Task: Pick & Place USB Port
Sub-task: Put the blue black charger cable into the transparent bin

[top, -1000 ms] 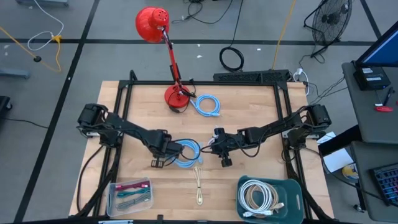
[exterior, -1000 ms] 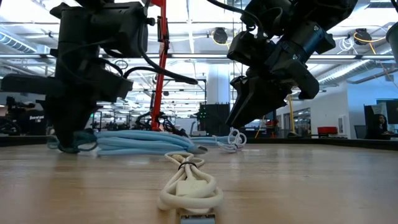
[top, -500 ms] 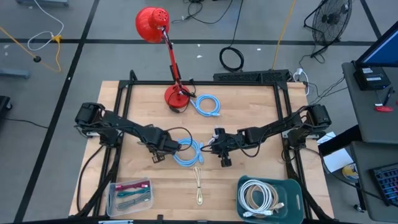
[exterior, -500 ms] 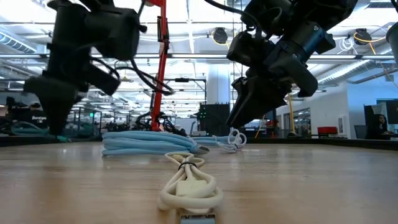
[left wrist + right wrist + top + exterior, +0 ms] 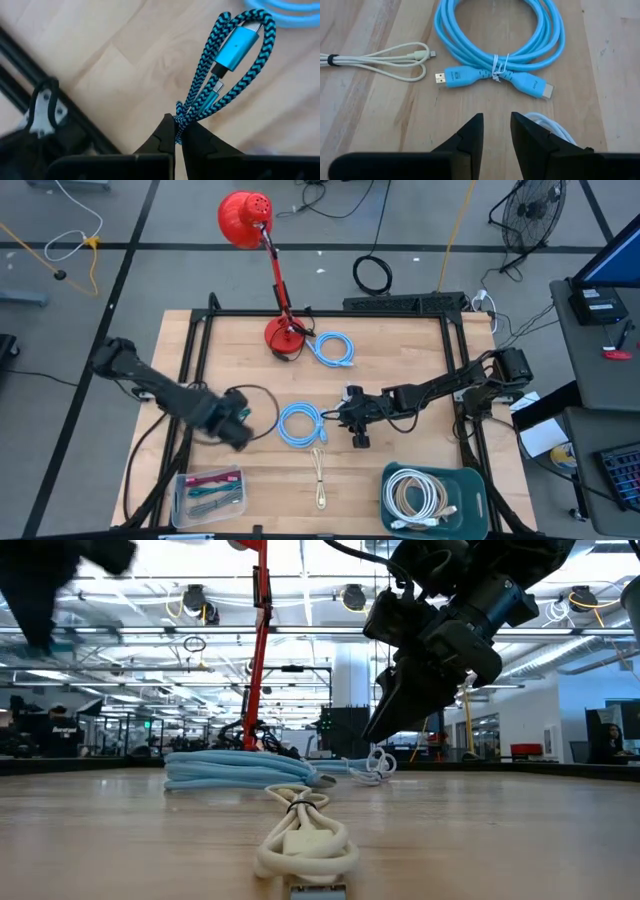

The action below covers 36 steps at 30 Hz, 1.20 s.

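High view, taking the coiled light-blue cable (image 5: 300,423) at the middle of the pale wooden table (image 5: 400,360) as the landmark: well to its left, the left gripper (image 5: 238,420) sits at the end of a dark arm that slants in from the table's left edge, and its fingers (image 5: 167,134) are clenched on a folded blue-and-black braided USB cable (image 5: 227,65) with a turquoise metal plug, which dangles from the pinch above bare wood. Left of the coil and nearer the front edge lies a clear rectangular plastic tray (image 5: 208,492) holding red and teal cables. Behind the coil stand a red desk lamp (image 5: 262,250) and a second, smaller coiled light-blue cable (image 5: 333,349). Just in front of the coil lies a bundled cream-white cable (image 5: 319,476), tied at its middle. Immediately right of the coil, the right gripper (image 5: 352,418) hangs low over the table, its arm stretching in from the right edge; the fingers (image 5: 470,134) stand partly apart, grasping nothing, and a thin white cable (image 5: 551,126) lies beside them. Right of the coil, near the front edge, a teal plastic bin (image 5: 476,485) holds coiled white cables. The light-blue cable's plug housings carry small markings too fine to read.
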Available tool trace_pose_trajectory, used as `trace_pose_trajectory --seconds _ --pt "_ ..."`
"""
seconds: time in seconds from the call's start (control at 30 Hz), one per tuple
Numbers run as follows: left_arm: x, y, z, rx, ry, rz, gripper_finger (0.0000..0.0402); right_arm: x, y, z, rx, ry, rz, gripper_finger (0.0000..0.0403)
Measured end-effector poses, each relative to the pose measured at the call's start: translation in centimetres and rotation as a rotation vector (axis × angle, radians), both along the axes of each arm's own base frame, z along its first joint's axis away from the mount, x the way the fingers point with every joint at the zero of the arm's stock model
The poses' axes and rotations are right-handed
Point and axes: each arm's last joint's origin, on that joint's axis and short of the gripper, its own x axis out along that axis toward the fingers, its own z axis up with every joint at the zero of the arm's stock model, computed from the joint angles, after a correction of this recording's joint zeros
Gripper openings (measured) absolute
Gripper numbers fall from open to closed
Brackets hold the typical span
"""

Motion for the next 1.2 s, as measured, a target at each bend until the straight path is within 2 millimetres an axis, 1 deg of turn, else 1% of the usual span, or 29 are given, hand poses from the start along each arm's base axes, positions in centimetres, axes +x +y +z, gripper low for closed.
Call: trace_pose_trajectory --seconds 0.1,0.17,0.23,0.33,0.47,0.57,0.63,0.7,0.87,1.0,1.2 --pt "-1.2 -2.0 1.7 0.008 -0.026 0.003 0.0008 0.0 0.2 0.0 0.005 0.0 0.0 0.0089" --pt "-1.7 -3.3 2.2 -0.011 -0.057 -0.002 0.0008 0.0 0.4 0.0 0.01 0.0 -0.001 0.0089" --pt "-2.4 -4.7 2.3 -0.052 -0.092 0.003 0.0008 -0.1 0.5 0.0 0.012 0.0 0.002 0.0089" --pt "-3.2 -6.9 2.1 -0.132 -0.122 -0.003 0.0008 0.0 0.8 0.1 0.013 -0.011 0.009 0.0089" --pt "-3.8 -10.0 1.2 -0.248 -0.109 -0.073 0.0008 0.2 0.9 0.3 0.019 -0.041 0.013 0.0089" --pt "-4.1 -11.7 0.3 -0.296 -0.075 -0.071 0.0008 0.2 1.0 0.4 0.021 -0.049 0.014 0.0089" --pt "-4.0 -12.7 -0.1 -0.337 -0.086 -0.077 0.0008 0.2 1.0 0.4 0.021 -0.05 0.014 0.0089" --pt "-3.8 -13.6 -0.4 -0.377 -0.117 -0.086 0.0008 0.2 1.0 0.4 0.021 -0.051 0.014 0.0089" --pt "-3.2 -15.2 -1.0 -0.433 -0.188 -0.093 0.0008 0.2 1.0 0.4 0.021 -0.051 0.014 0.0089" --pt "-2.9 -16.0 -1.9 -0.435 -0.176 -0.088 0.0008 0.2 1.1 0.4 0.021 -0.05 0.018 0.0089" --pt "-3.1 -17.2 -3.0 -0.441 -0.159 -0.084 0.0008 0.1 1.8 0.4 0.022 -0.05 0.039 0.0089"
